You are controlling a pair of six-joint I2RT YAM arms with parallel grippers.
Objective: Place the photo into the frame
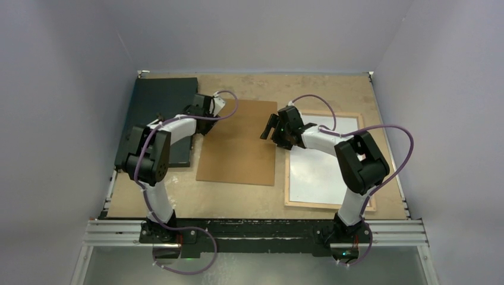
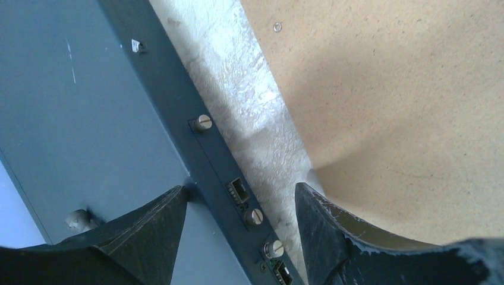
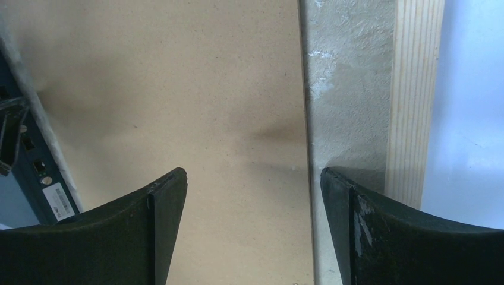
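The frame (image 1: 287, 178) lies flat at the right of the table with its light wooden back edges up. A plain white sheet (image 1: 324, 166) fills its opening; it looks like the photo lying face down, and no dark picture side shows. In the right wrist view the wooden rail (image 3: 416, 89) and the white sheet (image 3: 469, 89) are at the right. My right gripper (image 1: 272, 133) (image 3: 252, 178) is open and empty over the right edge of the brown backing panel (image 1: 238, 142). My left gripper (image 1: 201, 113) (image 2: 238, 196) is open and empty by that panel's far left corner.
A flat black board (image 1: 160, 101) lies at the far left. In the left wrist view it (image 2: 89, 119) shows screws and ports along its edge. A strip of bare table (image 2: 249, 107) separates it from the brown panel (image 2: 386, 107). White walls enclose the table.
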